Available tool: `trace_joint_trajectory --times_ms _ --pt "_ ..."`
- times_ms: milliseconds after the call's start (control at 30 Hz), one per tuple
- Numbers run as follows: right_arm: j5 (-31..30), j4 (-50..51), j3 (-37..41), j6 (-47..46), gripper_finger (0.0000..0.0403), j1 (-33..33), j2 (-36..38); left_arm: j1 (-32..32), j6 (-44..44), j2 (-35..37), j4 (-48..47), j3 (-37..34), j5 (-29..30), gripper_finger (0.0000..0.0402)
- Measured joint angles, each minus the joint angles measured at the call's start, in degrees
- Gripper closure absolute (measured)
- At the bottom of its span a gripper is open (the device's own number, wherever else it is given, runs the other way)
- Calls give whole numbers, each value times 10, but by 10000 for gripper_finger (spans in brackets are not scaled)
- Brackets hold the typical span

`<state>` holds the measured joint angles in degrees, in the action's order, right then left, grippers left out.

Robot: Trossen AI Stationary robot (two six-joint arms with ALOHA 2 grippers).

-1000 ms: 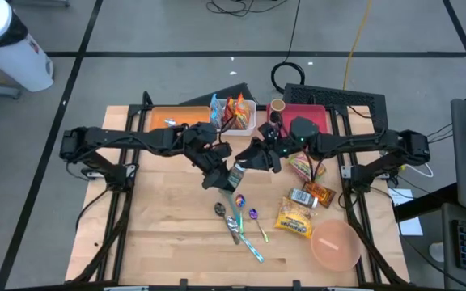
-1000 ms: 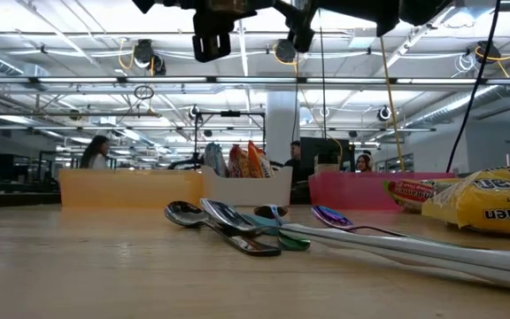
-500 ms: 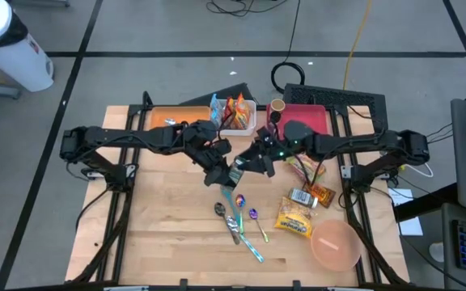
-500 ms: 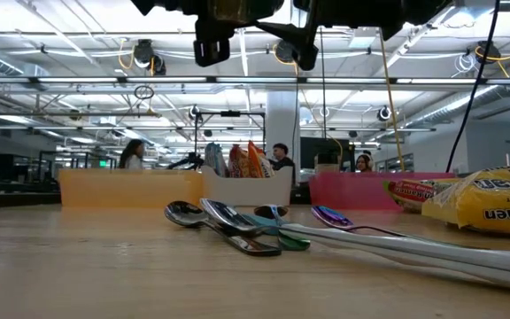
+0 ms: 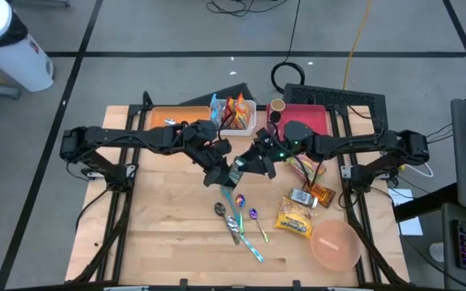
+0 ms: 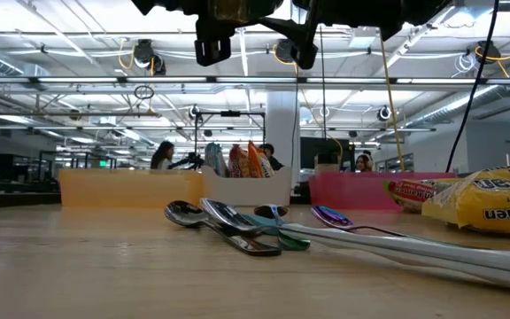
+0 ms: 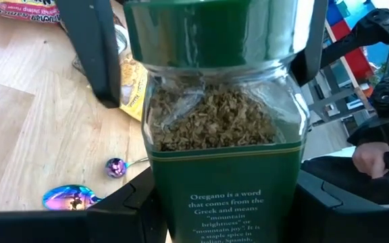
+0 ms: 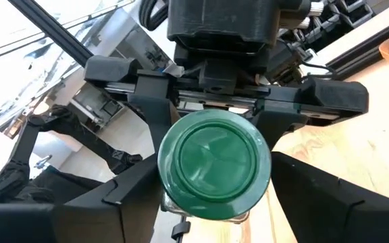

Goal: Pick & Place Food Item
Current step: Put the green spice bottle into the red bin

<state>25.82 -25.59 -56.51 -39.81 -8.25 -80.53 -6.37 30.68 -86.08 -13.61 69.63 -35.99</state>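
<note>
An oregano jar (image 7: 221, 135), clear glass with a green lid (image 8: 213, 164) and green label, hangs in the air over the table's middle (image 5: 237, 172). My left gripper (image 5: 226, 175) comes from the table's left and is shut on the jar's lower body. My right gripper (image 5: 251, 164) comes from the table's right and is closing on the lid end. The jar's lid faces my right gripper. In the low view both grippers show only at the top edge (image 6: 255, 27), high above the table. My left gripper pinches the jar's labelled lower body (image 7: 174, 202) between its two fingers (image 7: 130, 212), one on each side. The fingers come from the table's left, along the jar. The jar is lifted clear of the table. My right gripper has the green lid (image 7: 147, 27) between its two fingers (image 8: 137, 199), one on each side, coming at the lid end from the table's right. The fingers lie close to the lid's rim.
Several spoons (image 5: 239, 222) lie below the jar. A yellow ramen pack (image 5: 295, 217), snack packs (image 5: 310, 194) and a pink bowl (image 5: 334, 245) lie at the right. A white bin of chip bags (image 5: 235, 115), an orange bin (image 5: 164, 120) and a pink bin (image 5: 307, 115) stand at the far edge.
My right gripper has moved down a little at the jar held by my left gripper, and is closing. My left gripper and the jar have kept still.
</note>
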Motion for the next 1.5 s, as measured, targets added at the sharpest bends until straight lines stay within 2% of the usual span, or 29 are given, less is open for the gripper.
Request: trace_joint_trajectory --times_ms 367,867,1167,1333,1500 --pt "-1 -30 0 -13 186 0 0 0 -1 0 -2 0 -13 195" --pt "13 -28 0 -12 204 0 0 0 3 0 -2 0 -12 195" --pt "15 -27 0 4 204 0 0 0 6 0 2 0 -17 129" --pt "15 -27 0 7 204 0 0 -2 7 0 2 0 -19 121" --pt "15 -29 0 7 204 0 0 -18 16 0 2 0 -57 118"
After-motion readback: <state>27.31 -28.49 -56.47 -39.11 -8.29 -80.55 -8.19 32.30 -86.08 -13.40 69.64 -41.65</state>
